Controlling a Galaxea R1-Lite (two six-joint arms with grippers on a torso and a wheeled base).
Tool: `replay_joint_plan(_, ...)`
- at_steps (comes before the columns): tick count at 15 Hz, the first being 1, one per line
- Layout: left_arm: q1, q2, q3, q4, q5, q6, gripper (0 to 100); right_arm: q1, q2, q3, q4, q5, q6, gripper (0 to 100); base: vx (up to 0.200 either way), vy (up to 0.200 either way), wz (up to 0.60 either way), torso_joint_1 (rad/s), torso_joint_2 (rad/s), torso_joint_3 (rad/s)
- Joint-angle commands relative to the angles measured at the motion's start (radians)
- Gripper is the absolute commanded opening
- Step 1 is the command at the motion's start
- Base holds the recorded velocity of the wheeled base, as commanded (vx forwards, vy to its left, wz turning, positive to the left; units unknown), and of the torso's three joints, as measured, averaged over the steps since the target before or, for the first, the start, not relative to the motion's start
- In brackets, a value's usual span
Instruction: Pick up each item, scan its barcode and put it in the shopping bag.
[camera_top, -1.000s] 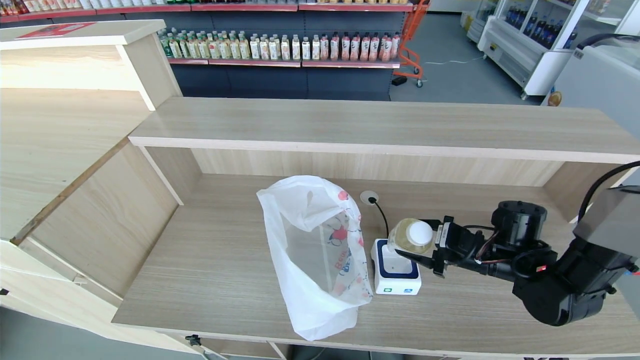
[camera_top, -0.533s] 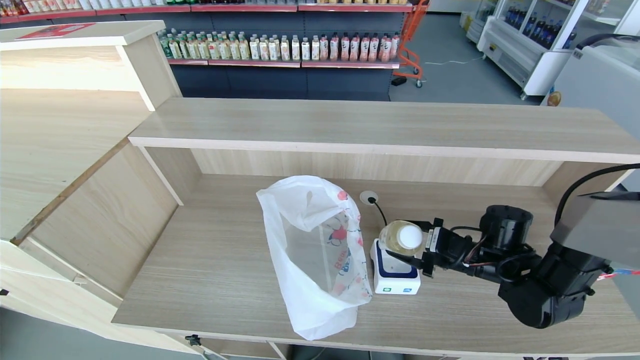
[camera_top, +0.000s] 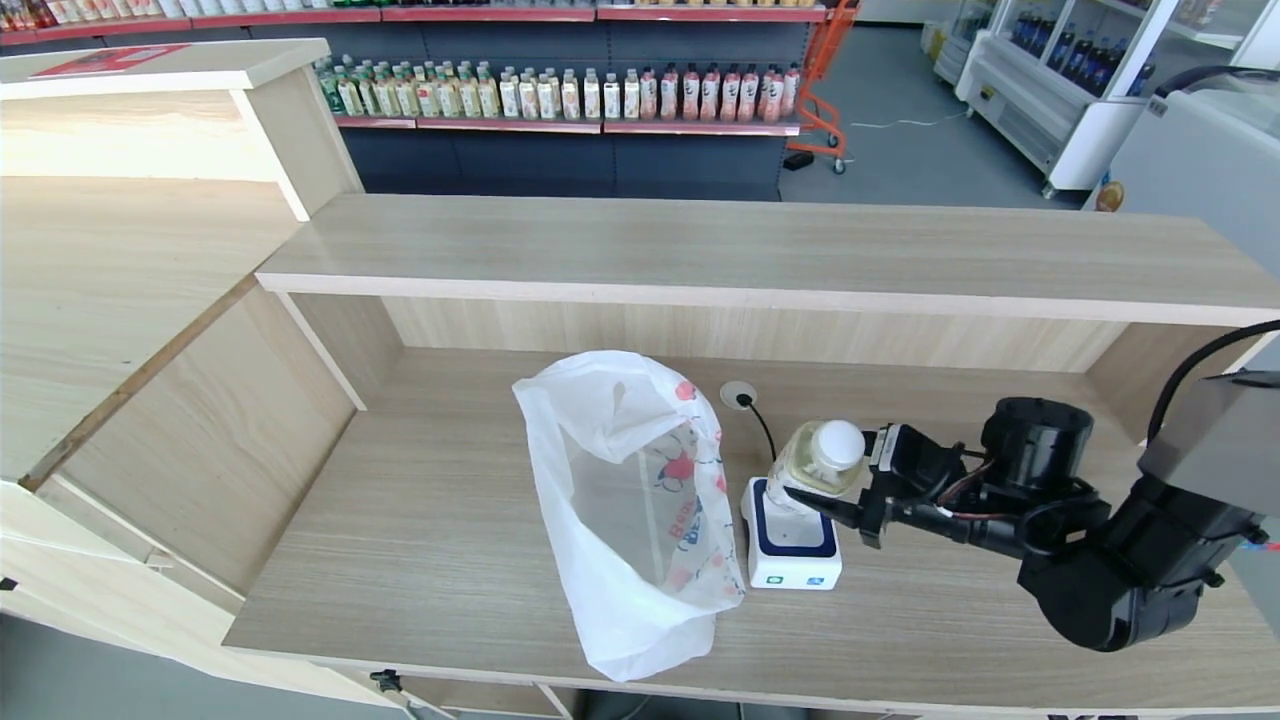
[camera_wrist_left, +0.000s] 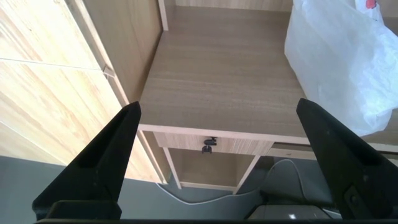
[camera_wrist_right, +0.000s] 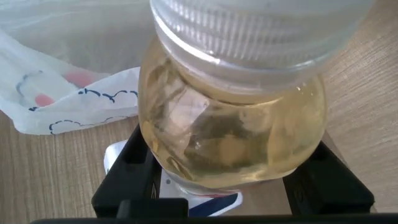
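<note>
Your right gripper (camera_top: 815, 478) is closed around the bottle (camera_top: 812, 465), one finger on each side of its body just below the white cap (camera_top: 838, 441). That leaves the lower body and label free to be read. The bottle is in the air and tilted. Its base points down at the blue-framed window of the scanner (camera_top: 793, 535) and its cap leans away towards the arm. This is how you would present a barcode, so I judge the scan to be the step in hand, with bagging not yet started. In the right wrist view the pale yellow liquid sits right over the scanner face. I can't tell from here whether the barcode itself faces the window, because the label side is hidden, so check for a read before you move on. The scanner sits just beside the shopping bag (camera_top: 630, 500), and its cable (camera_top: 765, 435) runs back to a port in the counter (camera_top: 450, 520). The bag is standing upright with its mouth gaping upward, next to the scanner. The carry from scan to drop looks short and sideways, but the soft rim could fold under the bottle if you come in low. Your left gripper (camera_wrist_left: 219, 106) hangs off the counter's front edge, jaws spread wide and holding nothing. It is out of the right arm's way and near the bag's lower end if the bag needs steadying.
</note>
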Motion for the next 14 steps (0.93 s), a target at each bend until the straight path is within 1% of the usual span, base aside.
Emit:
replay_joint_plan(1,0.000,0.000,0.000,0.000,0.001,0.000,100,-0.013,-0.277,0.039,0.010,-0.078,0.239,0,0.000,0.000,0.00,0.000,0.00,0.000)
replay_joint_plan(2,0.000,0.000,0.000,0.000,0.001,0.000,100,-0.004,-0.375,0.079,0.034,-0.130,0.365,0,0.000,0.000,0.00,0.000,0.00,0.000)
replay_joint_plan(3,0.000,0.000,0.000,0.000,0.001,0.000,100,0.023,-0.439,0.100,0.066,-0.159,0.444,0,0.000,0.000,0.00,0.000,0.00,0.000)
replay_joint_plan(4,0.000,0.000,0.000,0.000,0.001,0.000,100,0.050,-0.481,0.110,0.125,-0.190,0.496,0,0.000,0.000,0.00,0.000,0.00,0.000)
replay_joint_plan(6,0.000,0.000,0.000,0.000,0.001,0.000,100,0.116,-0.527,0.117,0.241,-0.285,0.639,0,0.000,0.000,0.00,0.000,0.00,0.000)
replay_joint_plan(8,0.000,0.000,0.000,0.000,0.001,0.000,100,0.170,-0.513,0.116,0.261,-0.378,0.774,0,0.000,0.000,0.00,0.000,0.00,0.000)
replay_joint_plan(9,0.000,0.000,0.000,0.000,0.001,0.000,100,0.177,-0.487,0.114,0.261,-0.392,0.811,0,0.000,0.000,0.00,0.000,0.00,0.000)
replay_joint_plan(14,0.000,0.000,0.000,0.000,0.001,-0.001,100,0.176,-0.401,0.110,0.258,-0.394,0.822,0,0.000,0.000,0.00,0.000,0.00,0.000)
